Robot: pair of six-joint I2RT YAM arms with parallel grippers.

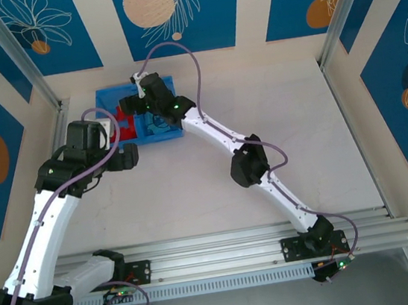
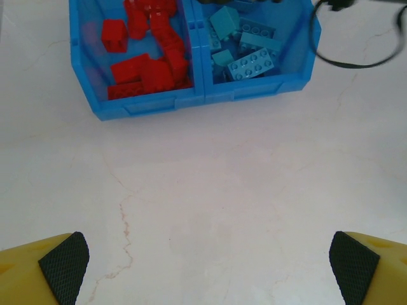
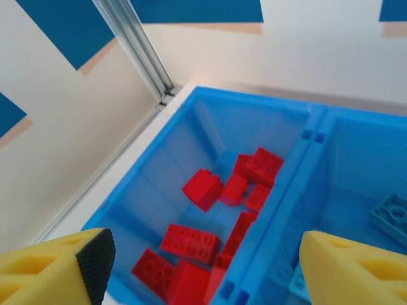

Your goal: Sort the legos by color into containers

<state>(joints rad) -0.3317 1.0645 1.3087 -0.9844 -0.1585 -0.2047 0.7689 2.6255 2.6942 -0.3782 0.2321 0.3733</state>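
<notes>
I find nothing I can read: no letters or numbers on the tray (image 2: pixel 146 108), the bricks (image 2: pixel 254 62) or the wall panels (image 1: pixel 200 10), which carry only drawn leaves and orange discs.

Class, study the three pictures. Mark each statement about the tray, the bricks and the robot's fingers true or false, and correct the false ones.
1. The red bricks lie in one compartment of the tray and the light blue bricks in the other. True.
2. The left fingers are shut on a red brick. False: they are open over the bare table, holding nothing.
3. The right fingers hang open above the tray. True.
4. The tray has three compartments. False: it has two, split by one middle wall.
</notes>
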